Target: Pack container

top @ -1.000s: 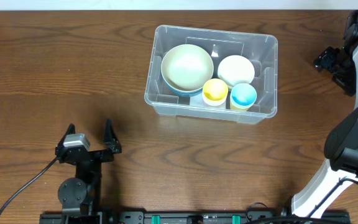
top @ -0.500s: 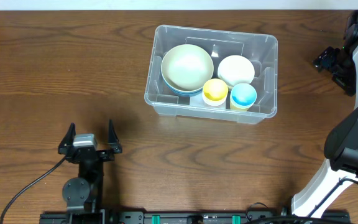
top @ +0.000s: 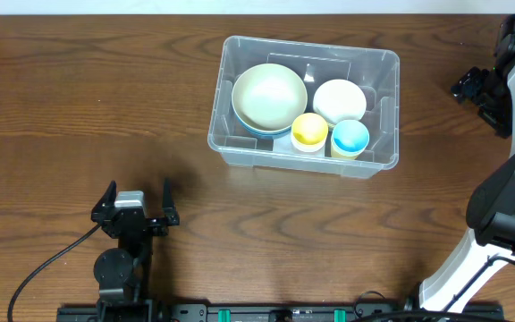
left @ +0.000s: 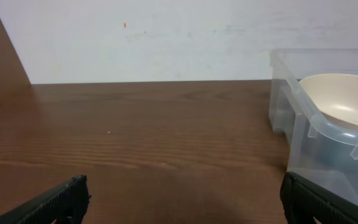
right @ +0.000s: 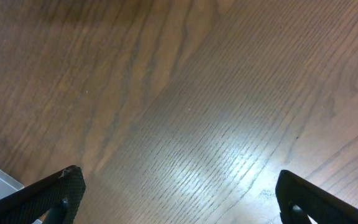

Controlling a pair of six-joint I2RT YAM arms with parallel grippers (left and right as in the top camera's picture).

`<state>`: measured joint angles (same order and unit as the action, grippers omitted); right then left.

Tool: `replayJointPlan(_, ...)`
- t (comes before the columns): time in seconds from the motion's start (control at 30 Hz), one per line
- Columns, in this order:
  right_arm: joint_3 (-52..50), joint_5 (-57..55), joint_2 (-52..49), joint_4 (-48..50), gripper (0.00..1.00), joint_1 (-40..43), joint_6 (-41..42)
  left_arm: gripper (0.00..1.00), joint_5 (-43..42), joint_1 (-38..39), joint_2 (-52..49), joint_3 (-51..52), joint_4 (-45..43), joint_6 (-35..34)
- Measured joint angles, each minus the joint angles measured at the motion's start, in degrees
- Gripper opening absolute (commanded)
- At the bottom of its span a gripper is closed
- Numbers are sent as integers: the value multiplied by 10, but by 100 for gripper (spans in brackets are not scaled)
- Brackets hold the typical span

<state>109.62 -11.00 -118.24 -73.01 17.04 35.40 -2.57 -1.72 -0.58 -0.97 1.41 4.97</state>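
Locate the container (top: pixel 383 107) at the upper centre of the overhead frame, resting on the wooden table (top: pixel 79 107). It holds a large cream bowl (top: pixel 269 97), a white bowl (top: pixel 339 100), a yellow cup (top: pixel 309 131) and a blue cup (top: pixel 350 136).

Find the left gripper (top: pixel 137 185) at the lower left. Its jaws are spread wide and grasp nothing. In the left wrist view, the container occupies the right edge.

Find the right gripper (top: pixel 474 88) at the upper right edge, well apart from the container. Its wrist view shows the fingers (right: pixel 48 193) far apart over bare table, holding nothing.
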Motion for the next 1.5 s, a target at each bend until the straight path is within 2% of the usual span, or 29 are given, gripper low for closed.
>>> replayJointPlan(1.23, 0, 0, 0, 0, 99, -2, 0, 98, 0, 0, 0, 0, 1, 0)
replayJointPlan(1.37, -2, -2, 9, 0, 99, -22, 0, 98, 0, 0, 0, 0, 1, 0)
replayJointPlan(1.5, -6, -4, 62, 0, 99, -93, 0, 98, 0, 0, 0, 0, 1, 0)
